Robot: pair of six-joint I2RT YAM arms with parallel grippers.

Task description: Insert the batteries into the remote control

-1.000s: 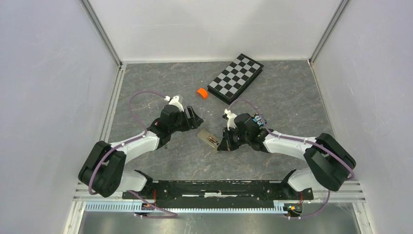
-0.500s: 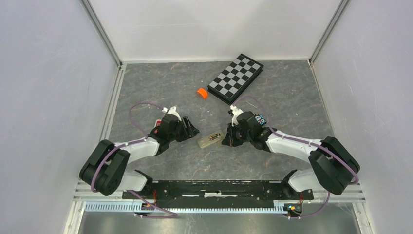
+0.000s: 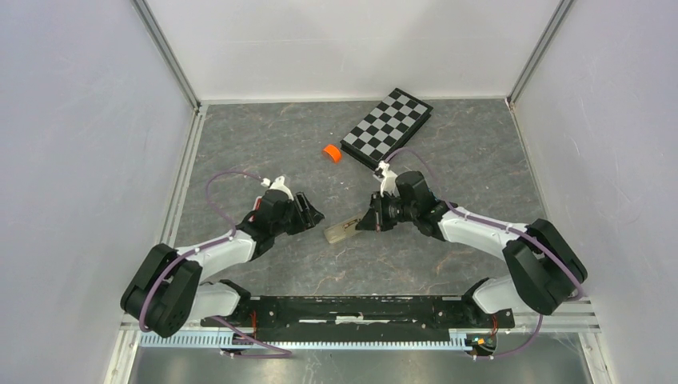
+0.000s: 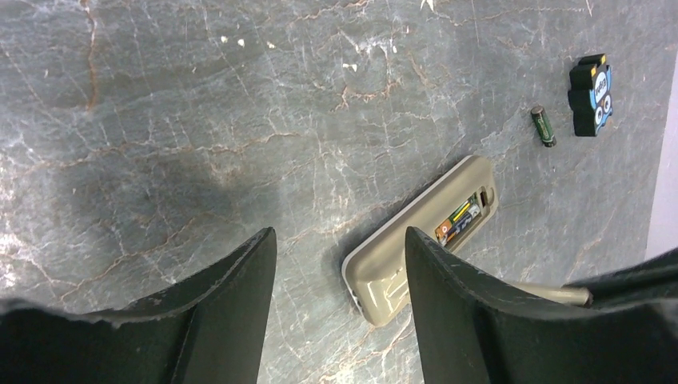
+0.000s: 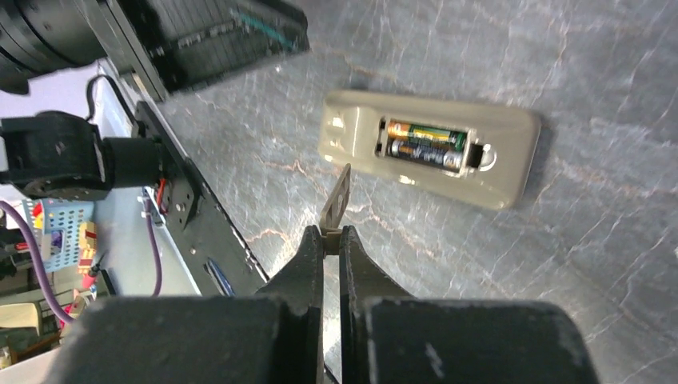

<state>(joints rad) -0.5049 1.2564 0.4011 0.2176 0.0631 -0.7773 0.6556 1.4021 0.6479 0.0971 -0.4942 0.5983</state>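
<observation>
Batteries [image 5: 422,142] seated in the remote [image 5: 428,156], just ahead of the right gripper [image 5: 332,240], which pinches the cover [image 5: 337,204]. Left gripper [image 4: 340,236] hovers, fingers apart, empty. Next, likely: align the cover, press it on.

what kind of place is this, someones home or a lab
Most likely a robot test cell in a lab: plain white walls box in a grey stone-look tabletop, two arms are bolted to a rail at its near edge, and props like a remote and chessboard lie about.

My left fingers [image 4: 232,320] are scuffed matt black plastic; the remote [image 5: 348,132] and battery cover [image 5: 337,200] are smooth beige plastic; the tabletop [image 4: 240,120] looks like polished veined stone.
</observation>
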